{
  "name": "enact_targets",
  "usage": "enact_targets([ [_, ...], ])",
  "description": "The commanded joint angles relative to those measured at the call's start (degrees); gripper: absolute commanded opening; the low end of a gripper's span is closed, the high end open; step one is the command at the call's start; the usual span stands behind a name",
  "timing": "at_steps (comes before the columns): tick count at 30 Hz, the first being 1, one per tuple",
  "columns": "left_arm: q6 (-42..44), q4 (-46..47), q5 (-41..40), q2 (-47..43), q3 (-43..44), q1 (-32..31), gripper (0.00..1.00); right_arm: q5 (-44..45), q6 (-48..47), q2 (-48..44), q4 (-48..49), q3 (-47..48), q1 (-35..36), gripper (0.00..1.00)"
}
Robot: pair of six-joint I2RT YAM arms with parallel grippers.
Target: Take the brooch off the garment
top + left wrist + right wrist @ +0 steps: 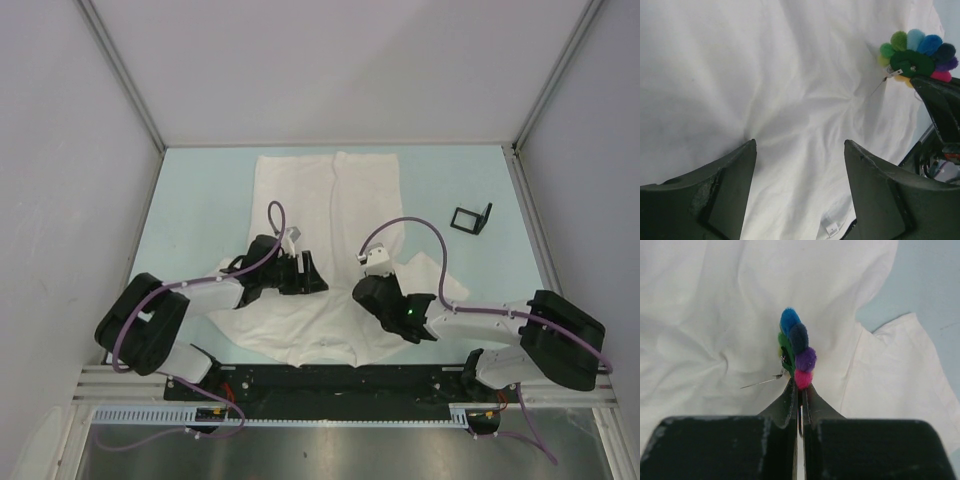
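- Right gripper (800,388) pinches the brooch (799,352) at its tips, needle (760,383) sticking out bare.
- Left gripper (799,150) gapes wide over the shirt (765,75), holding nothing; brooch ahead to its right.

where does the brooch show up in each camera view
top external: not discernible, too small or hidden by the right arm
left wrist: brooch at upper right
right wrist: dead centre, edge-on, pinched in the right gripper
shared landmark: the white garment under it
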Motion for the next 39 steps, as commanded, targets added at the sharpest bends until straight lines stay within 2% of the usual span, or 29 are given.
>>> enact_targets([
  [1,2.5,-4.0,4.1,-4.0,3.9,0.5,0.76,-0.4,0.9,-5.2,-2.5,1.9,0.2,0.0],
  [5,2.1,-5.5,6.2,-6.8,5.1,0.5,0.76,-7.3,0.4,-8.4,-1.7,1.9,-1.4,0.0],
  [11,1.4,-8.0,12.4,-10.0,6.2,0.5,0.76,-25.1,0.0,-13.1,-0.4,1.8,-8.0,0.0],
  [12,1.4,-8.2,13.1,-10.7,5.6,0.5,0.77,-31.2,0.2,-13.6,-0.2,1.8,-9.2,0.0],
  [17,-0.5,-5.5,22.0,-14.4,2.3,0.5,0.69,-49.8,0.5,-16.1,1.1,1.4,-17.3,0.0],
  [19,-2.2,-2.9,24.9,-15.3,0.7,0.4,0.71,-57.1,0.9,-16.8,1.4,1.1,-18.8,0.0],
  [23,-3.0,1.5,29.1,-16.5,-1.3,-0.2,0.8,-69.4,1.6,-17.8,2.7,0.7,-21.0,0.0],
  [27,-6.2,9.2,31.2,-15.2,-2.6,-1.2,0.8,-74.1,3.2,-16.8,6.8,0.2,-21.3,0.0],
  [31,-12.7,18.5,31.3,-14.8,-5.4,-1.5,0.67,-76.3,4.3,-16.1,8.9,-0.5,-21.2,0.0],
  [36,-11.9,17.7,31.3,-15.1,-5.2,-1.5,0.63,-78.4,5.1,-15.5,10.1,-0.8,-21.3,0.0],
  [39,-12.1,18.2,31.4,-15.4,-5.3,-1.5,0.56,-79.0,5.2,-15.2,10.3,-0.8,-21.3,0.0],
])
